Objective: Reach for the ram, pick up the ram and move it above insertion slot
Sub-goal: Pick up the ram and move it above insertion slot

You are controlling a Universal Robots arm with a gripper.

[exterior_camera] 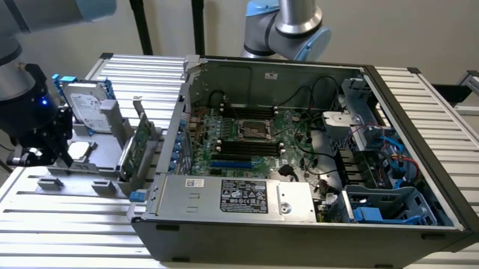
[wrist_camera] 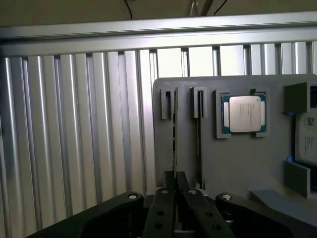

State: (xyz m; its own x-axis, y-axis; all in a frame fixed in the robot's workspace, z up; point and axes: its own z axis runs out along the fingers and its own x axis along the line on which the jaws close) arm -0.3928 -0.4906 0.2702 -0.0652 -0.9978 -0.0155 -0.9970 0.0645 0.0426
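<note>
A table (exterior_camera: 67,224) of shiny metal ribs holds everything. The ram (wrist_camera: 173,134) hangs with its thin edge down above a gray tray (wrist_camera: 233,163). Its far end is clear of a small gray holder (wrist_camera: 168,104). The gripper (wrist_camera: 174,174) is at the ram's near end, pinched shut on it.

Just beside the ram runs a second groove (wrist_camera: 199,144) in the tray. A square silver chip (wrist_camera: 244,114) lies in its own frame a bit further along. A hard drive (exterior_camera: 86,106) leans up at the back of the tray.

A bigger green card (exterior_camera: 134,148) with a metal bracket stands at the tray's edge, toward the exterior view's right. Past it rises the side wall (exterior_camera: 176,129) of an open computer case (exterior_camera: 299,241).

The insertion slot (exterior_camera: 250,148) lies well apart from the ram, down on the green board inside the case. It is one of several long black strips. A shorter blue slot (exterior_camera: 232,165) is next to them, and black cables (exterior_camera: 314,95) loop nearby.
</note>
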